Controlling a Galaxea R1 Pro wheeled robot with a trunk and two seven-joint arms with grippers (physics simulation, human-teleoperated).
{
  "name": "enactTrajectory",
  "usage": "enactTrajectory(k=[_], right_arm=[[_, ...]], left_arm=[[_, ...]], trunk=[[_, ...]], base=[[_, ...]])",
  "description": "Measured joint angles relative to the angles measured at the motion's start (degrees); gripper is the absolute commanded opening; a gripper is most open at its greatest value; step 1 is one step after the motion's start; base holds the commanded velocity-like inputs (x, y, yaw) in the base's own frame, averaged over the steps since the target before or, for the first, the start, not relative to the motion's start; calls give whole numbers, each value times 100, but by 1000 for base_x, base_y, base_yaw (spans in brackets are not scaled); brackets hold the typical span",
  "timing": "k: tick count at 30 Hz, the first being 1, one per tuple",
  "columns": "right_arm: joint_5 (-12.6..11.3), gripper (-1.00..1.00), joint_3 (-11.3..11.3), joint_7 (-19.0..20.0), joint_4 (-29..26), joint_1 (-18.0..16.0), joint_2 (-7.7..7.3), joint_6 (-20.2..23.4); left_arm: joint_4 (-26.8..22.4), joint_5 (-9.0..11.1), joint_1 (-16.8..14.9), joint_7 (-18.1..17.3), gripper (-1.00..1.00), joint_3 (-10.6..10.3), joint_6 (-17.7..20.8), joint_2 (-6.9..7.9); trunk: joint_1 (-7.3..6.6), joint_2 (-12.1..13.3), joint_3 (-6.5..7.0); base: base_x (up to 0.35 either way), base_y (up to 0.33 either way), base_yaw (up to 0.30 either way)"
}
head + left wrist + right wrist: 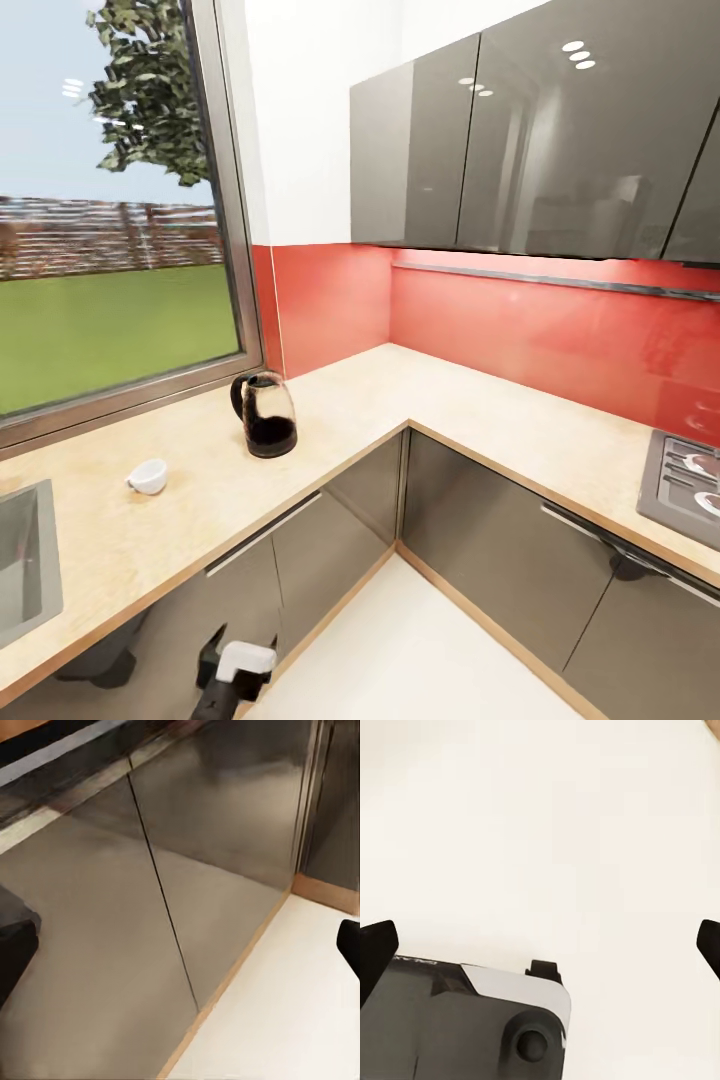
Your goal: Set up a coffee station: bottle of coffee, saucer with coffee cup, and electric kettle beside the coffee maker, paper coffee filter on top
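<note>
Kettle [266,414] is standing on the table [450,410], cup [149,477] at its 8 o'clock; both pincers are hanging released, so approach squarely, handle first.

Open countertop [480,420] right of the electric kettle [266,414] — coffee cup [148,476] lies left.

Grey steel sink [25,560] inset in light-wood surface [180,510]: cut by head view's left edge, only a corner seen. Grey hob [685,490] cut at right edge. Dark arm w/ white housing [235,675] runs off bottom edge. Wrist views: black fingertips [376,952] clipped at frame sides, so jaws' gap can't be judged.
</note>
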Motion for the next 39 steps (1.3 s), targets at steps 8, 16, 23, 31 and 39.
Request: enactTrajectory(k=[8, 16, 23, 31, 39], right_arm=[[13, 100, 8, -3, 26, -1, -9, -27], [20, 100, 14, -8, 35, -1, -10, -29], [26, 100, 17, -8, 37, -1, -10, -29], [14, 100, 9, -9, 38, -1, -11, -28], [9, 100, 2, -8, 30, -1, -11, -28]], left_arm=[[-1354, 46, -2, -41, 100, -300, 48, -238], [-3172, 753, 1, -860, 100, -345, 1023, -262], [-4638, 1596, -77, -1568, 100, -514, 2925, -187], [-4907, 1748, -335, -1991, 100, -282, 3614, 511], [-4889, 2291, -360, -3114, 100, 554, 4036, 1379]], trunk=[[0, 0, 0], [0, 0, 0], [0, 1, 1], [0, 1, 0], [0, 0, 0]], base=[[0, 0, 0], [0, 0, 0], [0, 0, 0], [0, 0, 0], [0, 0, 0]])
